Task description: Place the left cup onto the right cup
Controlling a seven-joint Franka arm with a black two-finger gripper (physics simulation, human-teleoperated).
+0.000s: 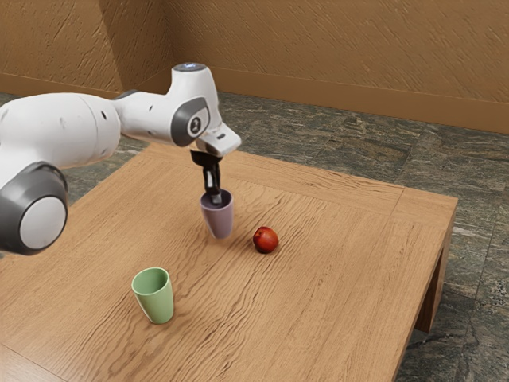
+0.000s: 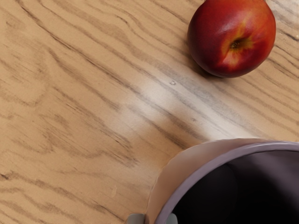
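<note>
- Two fingers (image 1: 212, 188) pinch the purple cup (image 1: 218, 216) at its rim, the cup directly beneath them.
- Green cup (image 1: 153, 294) stands well apart on the worktop (image 1: 334, 302).
- Apple (image 1: 266, 239) lies near the purple cup.

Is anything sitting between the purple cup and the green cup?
No. In the exterior view, only bare table lies between the purple cup and the green cup.

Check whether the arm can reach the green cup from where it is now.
Probably yes. Bare table lies between the green cup and the purple cup held in the jaws; the apple sits on the other side, off that path.
</note>
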